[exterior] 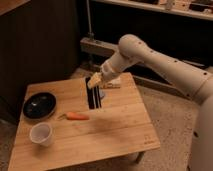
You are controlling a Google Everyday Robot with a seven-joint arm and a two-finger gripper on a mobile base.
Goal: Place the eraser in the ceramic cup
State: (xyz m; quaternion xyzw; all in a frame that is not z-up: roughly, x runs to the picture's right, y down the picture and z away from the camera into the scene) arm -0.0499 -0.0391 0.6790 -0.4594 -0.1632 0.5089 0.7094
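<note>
The eraser (pixel 94 97), a long black block with pale stripes, hangs upright under my gripper (pixel 94 82) over the middle back of the wooden table (pixel 115 135). The gripper is shut on the eraser's top end and holds it above the table top. The arm reaches in from the right. The white ceramic cup (pixel 41 133) stands upright near the table's front left corner, well to the left of and below the gripper in the picture.
A black bowl (pixel 39 105) sits at the table's left side behind the cup. An orange carrot (pixel 75 116) lies between the cup and the eraser. A small blue pad (pixel 102 93) shows just behind the eraser. A pale object (pixel 113 83) lies at the back edge.
</note>
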